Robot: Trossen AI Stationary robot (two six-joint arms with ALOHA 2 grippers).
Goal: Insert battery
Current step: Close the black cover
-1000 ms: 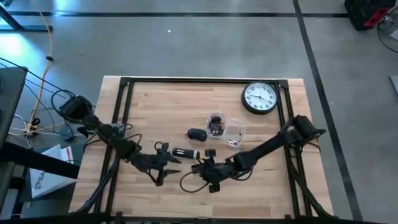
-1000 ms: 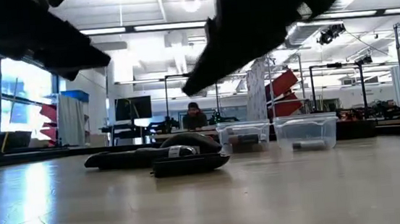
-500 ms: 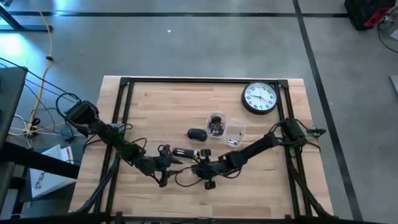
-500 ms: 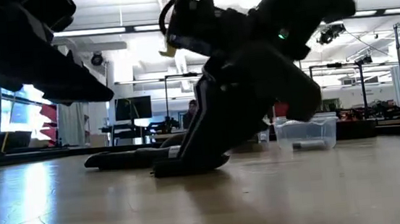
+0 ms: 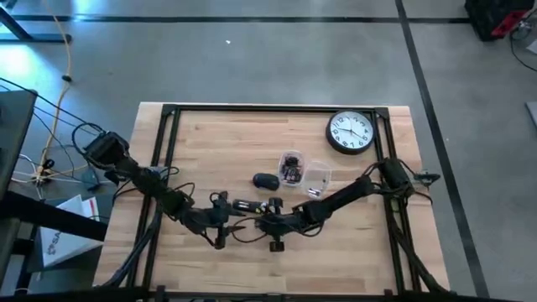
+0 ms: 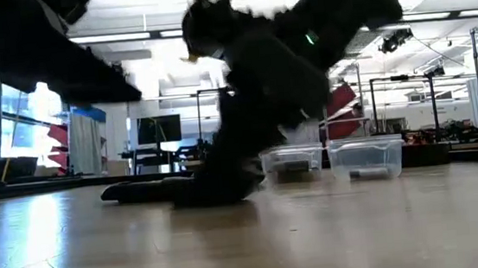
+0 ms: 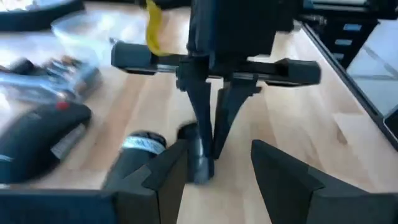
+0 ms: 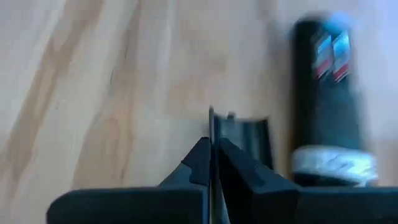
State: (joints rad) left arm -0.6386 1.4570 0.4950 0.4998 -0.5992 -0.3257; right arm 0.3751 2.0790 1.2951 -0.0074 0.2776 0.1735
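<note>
A black flashlight-like tube (image 5: 248, 205) with a white band (image 8: 333, 164) lies on its side on the wooden table. Beside it lies a small dark cap-like piece (image 8: 244, 134). My right gripper (image 5: 268, 223) points down, shut, with its tips at that piece (image 7: 198, 160). My left gripper (image 5: 225, 220) is open and lies low, pointing toward the table's right, its fingers (image 7: 163, 180) short of the piece and touching nothing. No battery shows plainly. My right gripper comes from above, pointing down, and its shut fingertips (image 8: 205, 158) stand at one edge of the small dark piece (image 8: 215, 122), which rests on the table next to the tube. Whether it pinches that edge or only presses against it, I cannot tell.
A black mouse (image 5: 266, 180) lies behind the tube. Two clear tubs (image 5: 291, 168) (image 5: 316, 179) with small parts stand to its right, and a round wall clock (image 5: 350, 132) lies at the far right. Bare wood spreads at the far left and near right.
My right gripper has come down to the tabletop and moved toward the table's left edge and slightly toward the far edge, ending beside the black tube. The tube has stayed where it was.
</note>
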